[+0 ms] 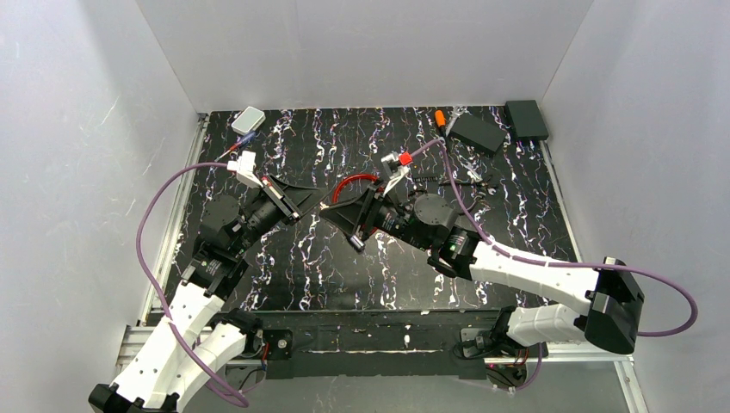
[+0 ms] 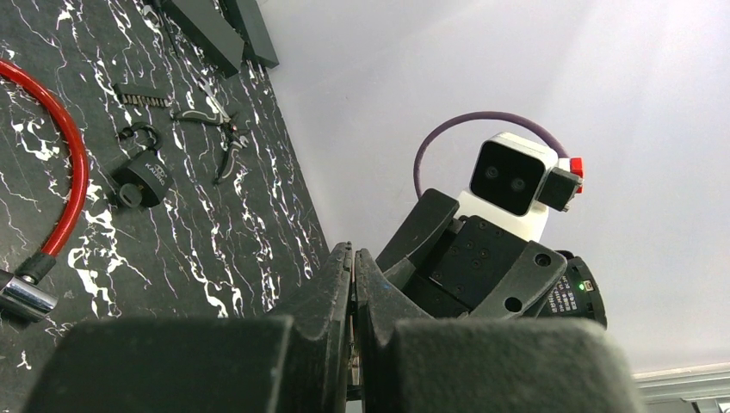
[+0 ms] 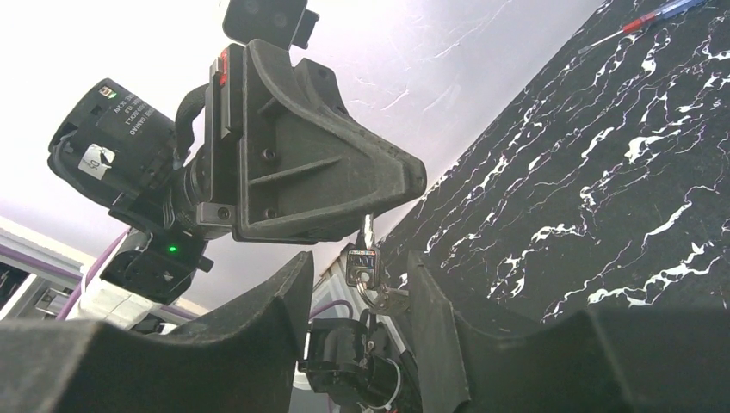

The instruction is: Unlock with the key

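Observation:
My left gripper (image 1: 317, 205) is shut on a small silver key (image 3: 365, 258), which hangs tip-up from its fingertips in the right wrist view. A second key (image 3: 389, 298) dangles on the same ring. In the left wrist view the fingers (image 2: 340, 284) are pressed together with only a metal sliver between them. My right gripper (image 1: 337, 215) is open and faces the left one. Its fingers (image 3: 293, 297) stand either side of the keys without touching them. A red cable lock (image 1: 353, 181) lies beneath my right gripper, its metal end (image 2: 26, 292) on the mat. A small black padlock (image 2: 138, 185) lies beyond the cable.
Pliers (image 2: 219, 142) and a bit strip (image 2: 142, 99) lie near the padlock. Two black boxes (image 1: 479, 132) (image 1: 526, 119) and an orange-tipped tool (image 1: 440, 118) sit at the back right. A white box (image 1: 249, 120) and a screwdriver (image 1: 244, 146) sit at the back left.

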Motion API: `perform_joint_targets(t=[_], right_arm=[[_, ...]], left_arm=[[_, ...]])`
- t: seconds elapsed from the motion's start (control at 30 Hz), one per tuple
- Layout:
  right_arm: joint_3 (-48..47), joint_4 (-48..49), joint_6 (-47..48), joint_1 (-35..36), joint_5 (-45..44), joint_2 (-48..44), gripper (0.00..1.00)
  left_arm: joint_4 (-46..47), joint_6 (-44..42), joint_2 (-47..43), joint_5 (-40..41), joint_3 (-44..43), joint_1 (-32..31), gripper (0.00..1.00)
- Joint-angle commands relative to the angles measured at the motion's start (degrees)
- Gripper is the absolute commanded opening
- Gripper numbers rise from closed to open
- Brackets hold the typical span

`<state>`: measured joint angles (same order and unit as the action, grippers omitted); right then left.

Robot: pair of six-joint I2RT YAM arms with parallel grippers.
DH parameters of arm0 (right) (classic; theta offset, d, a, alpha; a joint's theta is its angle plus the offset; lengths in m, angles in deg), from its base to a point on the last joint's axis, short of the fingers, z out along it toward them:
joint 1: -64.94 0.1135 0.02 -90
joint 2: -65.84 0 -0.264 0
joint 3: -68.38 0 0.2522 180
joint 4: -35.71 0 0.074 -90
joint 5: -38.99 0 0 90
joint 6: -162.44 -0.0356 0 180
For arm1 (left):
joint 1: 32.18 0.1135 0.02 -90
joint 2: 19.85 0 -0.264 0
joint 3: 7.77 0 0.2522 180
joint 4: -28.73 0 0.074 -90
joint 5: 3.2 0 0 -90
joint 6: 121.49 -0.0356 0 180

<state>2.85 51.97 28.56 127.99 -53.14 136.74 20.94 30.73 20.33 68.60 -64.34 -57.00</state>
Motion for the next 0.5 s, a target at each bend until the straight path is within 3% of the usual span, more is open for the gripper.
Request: perform_joint_targets(t=[0.0,0.47], right_arm=[[-2.65,2.48,-0.36,-0.28,0.39,-0.49,0.5],[-2.63,2.37,-0.95,-0.73,0.72,0.22,0.3]], left_arm=[[1.49,0.08,-0.46,0.96,0.09,0.03,0.0],[1.83,0.59,-0.24,1.41,0.42,0.03,0.0]])
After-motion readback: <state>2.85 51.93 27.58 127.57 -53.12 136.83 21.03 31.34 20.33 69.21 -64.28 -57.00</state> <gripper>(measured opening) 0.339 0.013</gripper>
